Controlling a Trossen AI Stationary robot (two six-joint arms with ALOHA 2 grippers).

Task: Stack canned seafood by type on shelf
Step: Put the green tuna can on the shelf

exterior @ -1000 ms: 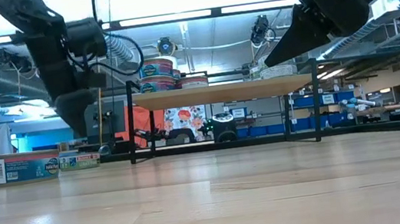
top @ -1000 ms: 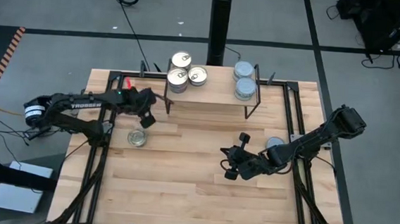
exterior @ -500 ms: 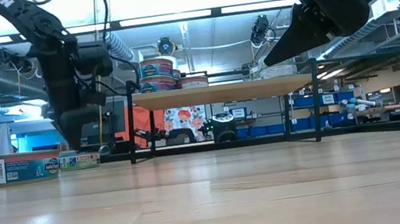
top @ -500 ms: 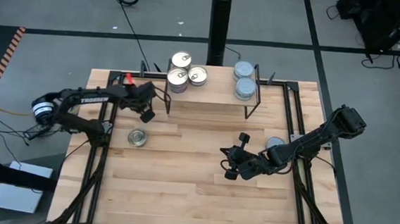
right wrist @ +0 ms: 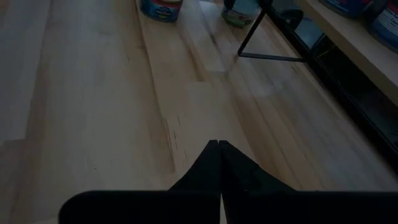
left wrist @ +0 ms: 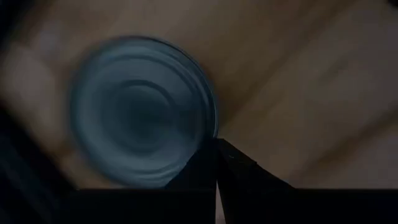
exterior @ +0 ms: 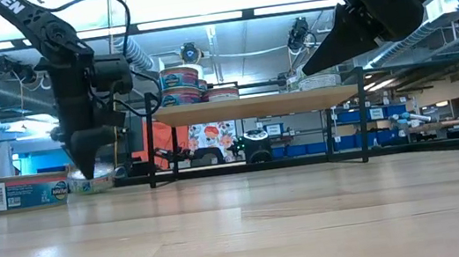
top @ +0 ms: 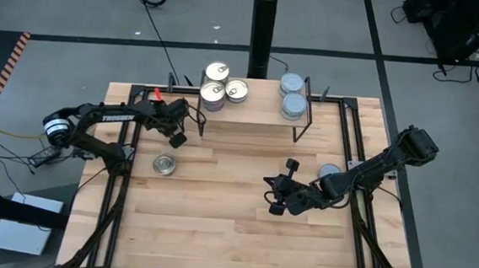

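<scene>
- The left hand (top: 177,135) hangs over the counter (top: 232,235) just in front of the shelf's left legs, its fingers pressed together and holding nothing.
- Its wrist camera looks straight down on a blue-grey topped tin (left wrist: 143,112) right beneath the fingertips (left wrist: 214,158); in the low view the hand sits just above it.
- A silver-topped tin (top: 164,164) lies on the counter nearby, and another tin (top: 328,171) rests by the right arm.
- The shelf (top: 249,114) carries gold-topped tins (top: 214,94) at its left end and blue-grey tins (top: 293,97) at its right.
- The right hand (top: 279,200) waits over mid-counter, its fingers together and empty.
- A tin like this is probably rigid, moderately heavy for its size, with smooth, slippery walls.
- The likely best hold is across the side wall, fingers spread wider than the rim first and the tin kept level.
</scene>
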